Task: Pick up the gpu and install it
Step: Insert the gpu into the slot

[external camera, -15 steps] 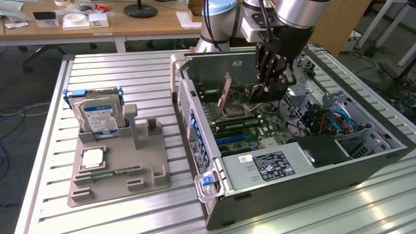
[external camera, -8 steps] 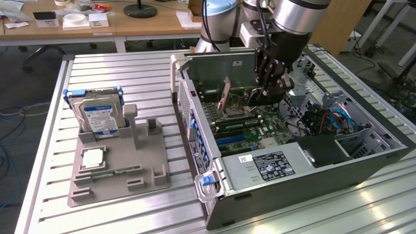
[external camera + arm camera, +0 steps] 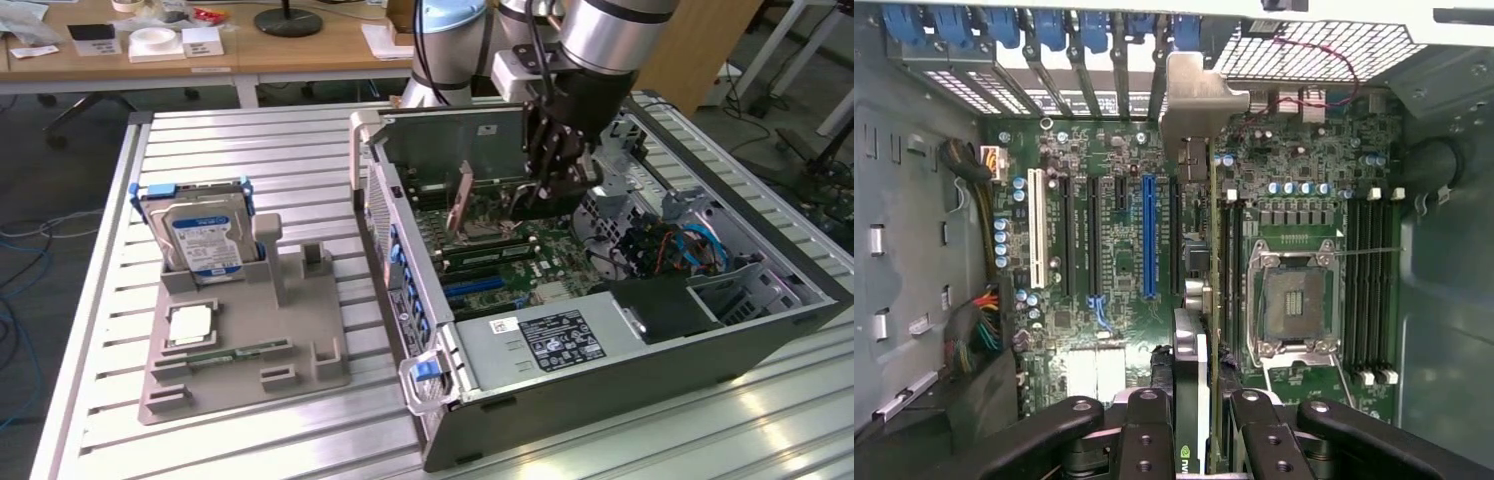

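The gpu (image 3: pixel 1197 340) shows edge-on in the wrist view, a thin card with its silvery bracket (image 3: pixel 1199 95) toward the case's rear slots. My gripper (image 3: pixel 1199 445) is shut on it, with black fingers (image 3: pixel 1144 430) on either side of its near end. The card hangs over the green motherboard (image 3: pixel 1104 230), between the long blue slot (image 3: pixel 1149 235) and the CPU socket (image 3: pixel 1294 300). In the exterior view my gripper (image 3: pixel 550 195) reaches down into the open PC case (image 3: pixel 441 400), with the gpu (image 3: pixel 463 200) stretching toward the exterior view's left. Whether the card touches a slot is hidden.
Case walls, a drive cage and coloured cables (image 3: pixel 681 245) crowd the gripper; the power supply (image 3: pixel 561 340) lies at the case's near end. At the exterior view's left a grey fixture (image 3: pixel 307 330) holds a hard drive (image 3: pixel 200 240), a CPU chip (image 3: pixel 187 322) and a RAM stick (image 3: pixel 234 352).
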Available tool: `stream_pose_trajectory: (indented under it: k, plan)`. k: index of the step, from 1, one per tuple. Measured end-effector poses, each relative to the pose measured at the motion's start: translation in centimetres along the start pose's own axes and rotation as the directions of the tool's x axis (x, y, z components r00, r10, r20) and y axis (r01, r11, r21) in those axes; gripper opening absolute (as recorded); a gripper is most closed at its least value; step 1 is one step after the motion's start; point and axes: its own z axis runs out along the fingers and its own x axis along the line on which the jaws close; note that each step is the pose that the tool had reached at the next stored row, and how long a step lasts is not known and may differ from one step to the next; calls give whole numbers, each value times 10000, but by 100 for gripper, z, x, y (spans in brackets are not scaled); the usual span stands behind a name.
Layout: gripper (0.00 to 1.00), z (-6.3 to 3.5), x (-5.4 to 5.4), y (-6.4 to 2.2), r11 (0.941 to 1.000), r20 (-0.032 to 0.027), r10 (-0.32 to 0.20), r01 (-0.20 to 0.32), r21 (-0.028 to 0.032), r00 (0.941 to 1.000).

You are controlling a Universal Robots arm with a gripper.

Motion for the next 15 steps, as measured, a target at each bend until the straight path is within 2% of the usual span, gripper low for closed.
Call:
stream_pose_trajectory:
  k: [3,15]
  plan:
    - [27,34,3,-3,10000,-22,1,-1,0,10000]
    - [27,67,75,-8,10000,-24,0,0,-1,10000]
